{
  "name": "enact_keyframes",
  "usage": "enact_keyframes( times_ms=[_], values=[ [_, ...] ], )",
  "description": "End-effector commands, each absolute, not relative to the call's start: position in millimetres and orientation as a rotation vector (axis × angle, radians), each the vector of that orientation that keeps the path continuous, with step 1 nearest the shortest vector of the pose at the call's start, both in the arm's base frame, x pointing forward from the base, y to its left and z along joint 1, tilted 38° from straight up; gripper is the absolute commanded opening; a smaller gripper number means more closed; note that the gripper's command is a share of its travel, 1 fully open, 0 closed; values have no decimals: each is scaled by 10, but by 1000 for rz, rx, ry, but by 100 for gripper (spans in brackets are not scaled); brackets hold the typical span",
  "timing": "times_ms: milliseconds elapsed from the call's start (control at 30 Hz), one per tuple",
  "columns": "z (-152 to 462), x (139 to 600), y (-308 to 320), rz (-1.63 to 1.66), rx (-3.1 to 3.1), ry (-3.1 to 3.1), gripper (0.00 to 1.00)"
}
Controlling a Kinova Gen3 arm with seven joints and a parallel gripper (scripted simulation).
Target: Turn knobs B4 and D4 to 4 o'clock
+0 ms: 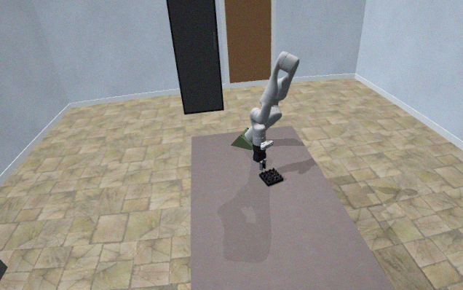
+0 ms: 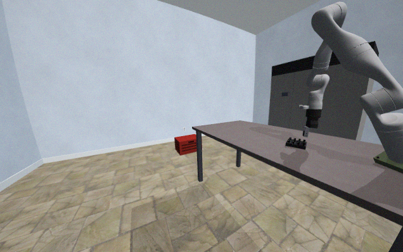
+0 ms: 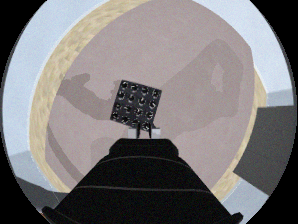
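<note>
The small black square knob box [image 1: 271,177] stands on the long grey-mauve desk [image 1: 226,233]. The black two-fingered hand [image 1: 261,167] hangs just above its near edge, partly open, holding nothing. Judged between knobs: next, rise up and away from the knob box.

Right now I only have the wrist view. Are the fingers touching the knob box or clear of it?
Observer: Clear of it. In the exterior view the gripper hangs above the knob box with a gap, open and holding nothing.
Operator: Is the box level?
Observer: Yes, the exterior view shows it sitting flat on the table.
Operator: What's nearest to it?
Observer: In the top view, the gripper, apart from the box.
</note>
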State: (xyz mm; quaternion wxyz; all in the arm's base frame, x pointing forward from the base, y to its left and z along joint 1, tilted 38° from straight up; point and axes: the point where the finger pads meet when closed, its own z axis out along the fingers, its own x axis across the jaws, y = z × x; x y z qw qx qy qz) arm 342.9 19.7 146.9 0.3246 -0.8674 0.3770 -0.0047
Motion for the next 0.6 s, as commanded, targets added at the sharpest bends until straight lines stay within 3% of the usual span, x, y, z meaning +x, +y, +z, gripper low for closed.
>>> enact_keyframes(
  times_ms=[0, 433, 467, 567],
  values=[
    [1496, 3445, 142, -29, -2278, 998, 46],
    [1506, 3441, 134, -29, -2278, 998, 46],
    [1507, 3441, 134, -29, -2278, 998, 100],
    [1507, 3441, 134, -29, -2278, 998, 100]
  ],
)
